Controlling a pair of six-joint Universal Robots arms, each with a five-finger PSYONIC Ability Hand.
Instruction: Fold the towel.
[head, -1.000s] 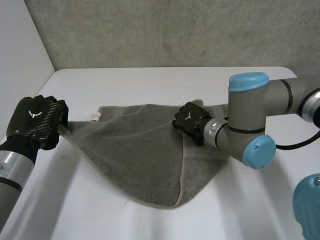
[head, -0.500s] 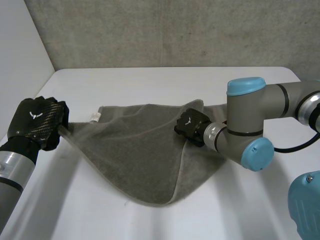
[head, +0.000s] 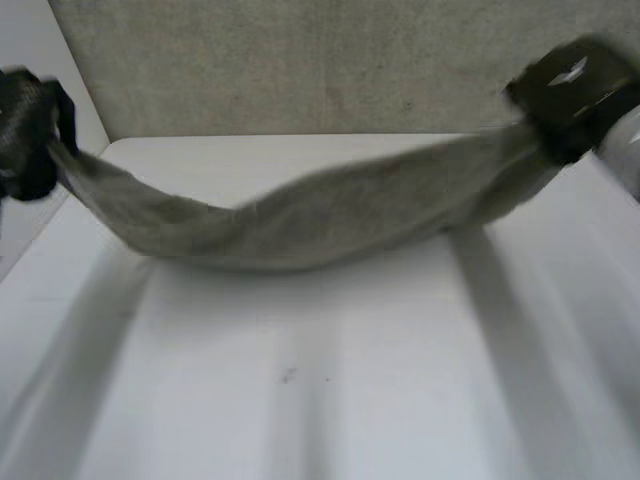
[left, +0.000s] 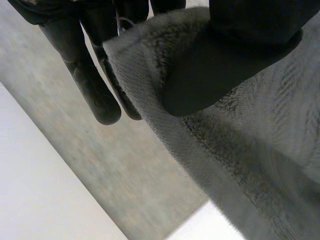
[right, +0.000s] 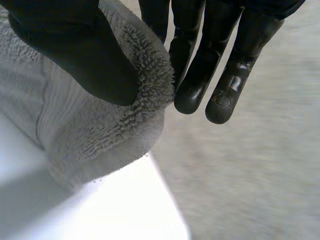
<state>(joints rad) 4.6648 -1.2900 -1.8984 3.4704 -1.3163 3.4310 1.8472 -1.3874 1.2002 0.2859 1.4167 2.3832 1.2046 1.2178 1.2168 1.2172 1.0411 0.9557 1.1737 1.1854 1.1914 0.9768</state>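
The grey towel (head: 320, 215) hangs in the air above the white table (head: 320, 380), stretched between both hands and sagging in the middle. My left hand (head: 25, 120) is raised at the far left and pinches one end of the towel (left: 150, 65) between thumb (left: 235, 55) and fingers (left: 95, 95). My right hand (head: 572, 85) is raised at the far right, with the other end of the towel (right: 100, 130) pinched between its thumb (right: 75, 55) and fingers (right: 200, 75).
A grey wall (head: 300, 60) stands behind the table's far edge. A light side wall (head: 20, 230) runs along the left.
Both hands have risen and moved apart, lifting the towel off the table. The right hand, which rested on the towel's right part, has closed on that end.
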